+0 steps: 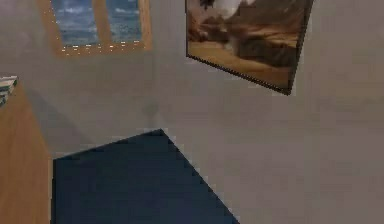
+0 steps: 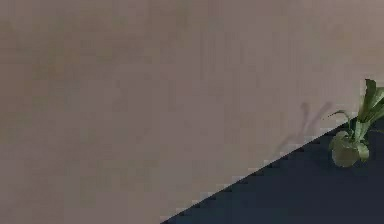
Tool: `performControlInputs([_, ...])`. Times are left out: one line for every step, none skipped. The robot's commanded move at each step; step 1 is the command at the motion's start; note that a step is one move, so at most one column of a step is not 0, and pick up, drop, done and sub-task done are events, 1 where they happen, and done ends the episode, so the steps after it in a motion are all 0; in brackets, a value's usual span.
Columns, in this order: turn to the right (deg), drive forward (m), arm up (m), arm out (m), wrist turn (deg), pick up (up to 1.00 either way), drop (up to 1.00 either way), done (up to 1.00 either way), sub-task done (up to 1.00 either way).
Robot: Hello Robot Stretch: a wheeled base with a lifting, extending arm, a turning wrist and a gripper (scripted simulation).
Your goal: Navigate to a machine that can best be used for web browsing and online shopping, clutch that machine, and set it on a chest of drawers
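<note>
A wooden piece of furniture (image 1: 22, 160) stands at the forward view's left edge, its side panel tan and its top at about the height of the picture's middle. Something small and pale with a dark stripe (image 1: 6, 88) lies on its top at the very edge; what it is cannot be told.
A room corner lies ahead, with dark blue floor (image 1: 130, 185) running into it. A wood-framed window (image 1: 98, 25) sits high on the far wall and a framed landscape painting (image 1: 247, 40) hangs on the wall to its right. A green potted plant (image 2: 355, 130) stands by the bare wall (image 2: 150, 90).
</note>
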Motion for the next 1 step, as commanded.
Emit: performControlInputs([45.0,0.00,0.00,0.00,0.0,0.00,0.00,0.00,0.00])
